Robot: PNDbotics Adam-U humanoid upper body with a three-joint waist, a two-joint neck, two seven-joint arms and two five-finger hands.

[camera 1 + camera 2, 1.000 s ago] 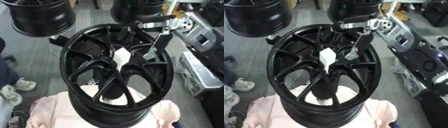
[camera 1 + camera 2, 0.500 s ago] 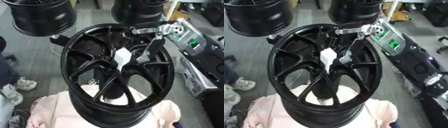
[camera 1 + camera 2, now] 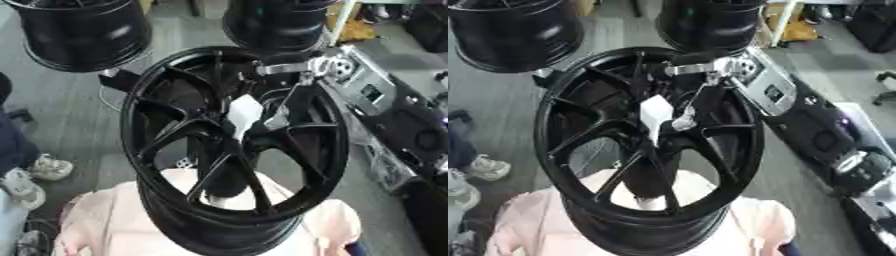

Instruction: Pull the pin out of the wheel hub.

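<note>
In the left eye view a black wheel hub (image 3: 234, 145) stands tilted toward us on a pale pink cloth (image 3: 105, 222). A white pin (image 3: 242, 114) sits at the centre where the spokes meet. The right arm (image 3: 293, 70) comes in over the upper rim, silver at the wrist, and its right hand (image 3: 278, 116) reaches down just beside the pin (I cannot tell whether the fingers are spread or pinching). Two more black wheels (image 3: 83, 31) stand behind.

In the right eye view the same hand sits against the pin's right edge; a grey equipment case (image 3: 773, 90) lies to the right of the hub on the floor
</note>
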